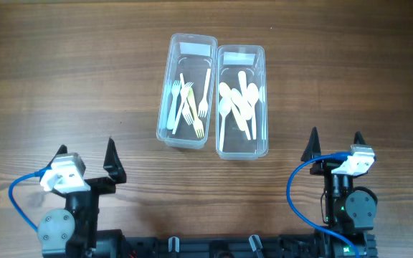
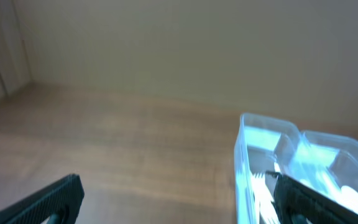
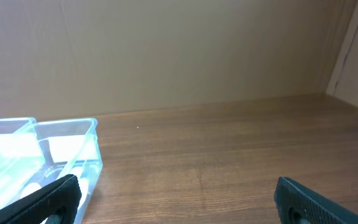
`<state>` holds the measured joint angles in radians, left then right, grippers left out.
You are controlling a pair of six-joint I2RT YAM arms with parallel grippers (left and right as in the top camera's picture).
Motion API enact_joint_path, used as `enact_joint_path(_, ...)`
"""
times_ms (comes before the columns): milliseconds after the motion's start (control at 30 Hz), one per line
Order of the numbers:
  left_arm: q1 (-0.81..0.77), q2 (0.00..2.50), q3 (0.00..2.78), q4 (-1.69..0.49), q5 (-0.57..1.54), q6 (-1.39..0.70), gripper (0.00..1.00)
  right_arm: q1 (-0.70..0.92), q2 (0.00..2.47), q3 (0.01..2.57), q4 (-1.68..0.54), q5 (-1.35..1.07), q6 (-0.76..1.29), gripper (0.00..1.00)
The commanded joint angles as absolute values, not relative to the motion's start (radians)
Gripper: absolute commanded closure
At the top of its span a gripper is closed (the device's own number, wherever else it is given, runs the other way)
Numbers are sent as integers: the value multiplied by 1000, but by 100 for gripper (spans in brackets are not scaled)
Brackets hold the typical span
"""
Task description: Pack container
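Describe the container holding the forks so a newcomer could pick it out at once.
On the wooden table, two clear plastic boxes lie side by side near the middle. The fork container is the one on the robot's left, turned slightly askew. It holds forks, one yellowish, while the neighbour container holds spoons.
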<state>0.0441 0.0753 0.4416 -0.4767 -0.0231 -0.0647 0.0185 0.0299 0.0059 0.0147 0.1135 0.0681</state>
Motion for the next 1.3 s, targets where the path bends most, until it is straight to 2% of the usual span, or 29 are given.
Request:
enact_joint_path(0, 41, 23, 343, -369, 5, -60, 0, 19, 34, 6, 19, 131, 85, 0)
enact_joint_path(667, 41, 3, 80, -70, 99, -60, 0, 19, 34, 6, 19, 131, 86, 0)
enact_joint_path(1267, 41, 3, 6, -59, 136, -29, 0, 19, 34, 6, 19, 131, 85, 0)
